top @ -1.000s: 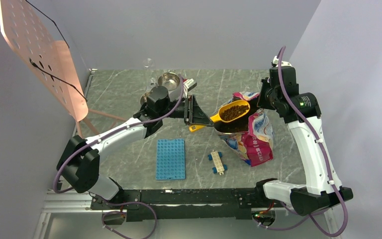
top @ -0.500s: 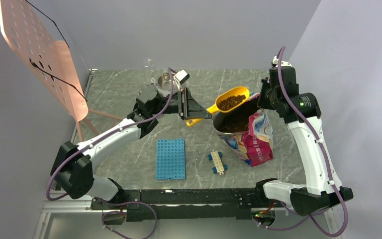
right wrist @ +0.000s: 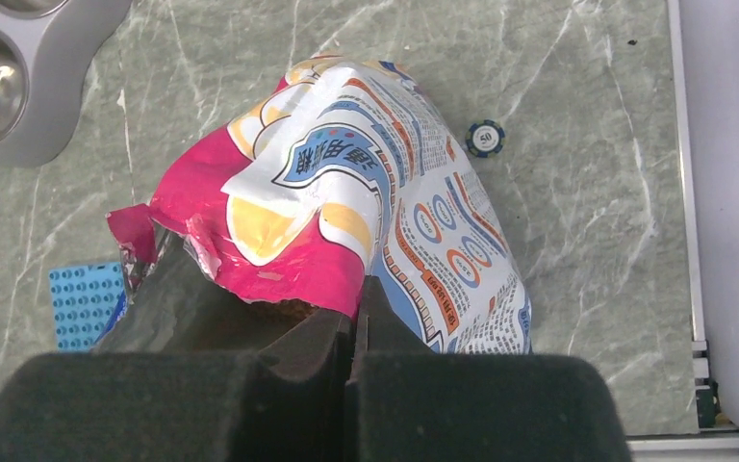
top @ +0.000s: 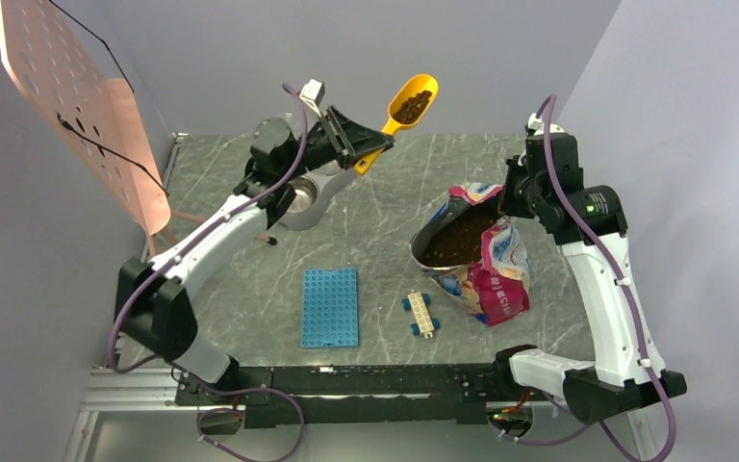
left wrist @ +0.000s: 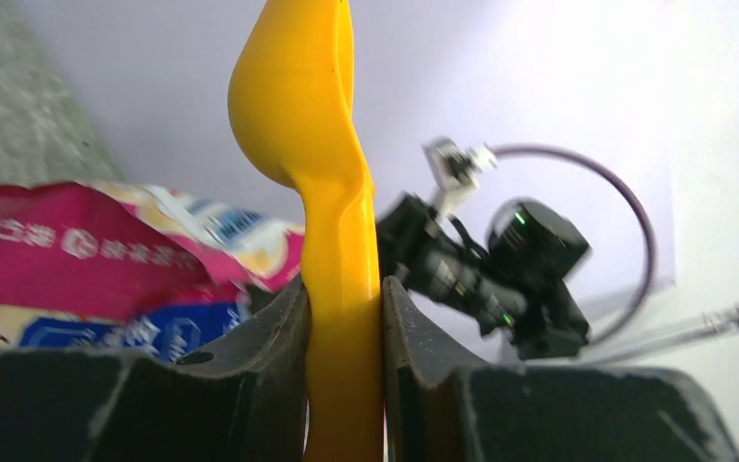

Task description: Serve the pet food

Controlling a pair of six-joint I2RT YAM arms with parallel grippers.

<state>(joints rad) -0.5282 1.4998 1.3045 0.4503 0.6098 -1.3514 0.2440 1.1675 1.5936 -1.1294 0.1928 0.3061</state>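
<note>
My left gripper is shut on the handle of a yellow scoop, held high above the table's back middle. The scoop carries dark-brown pet food. In the left wrist view the handle sits clamped between both fingers of the left gripper. The steel double bowl stands below and left of the scoop. More pet food fills the open pink, white and blue bag. My right gripper is shut on the bag's torn rim, holding its mouth open.
A blue studded baseplate and a small blue-and-cream brick piece lie near the front. A poker chip lies beyond the bag. A pink perforated panel leans at the left. A clear glass stands at the back wall.
The left arm lifted the loaded scoop out of the bag's mouth, up and back-left toward the steel bowl. The right gripper and bag stayed put.
</note>
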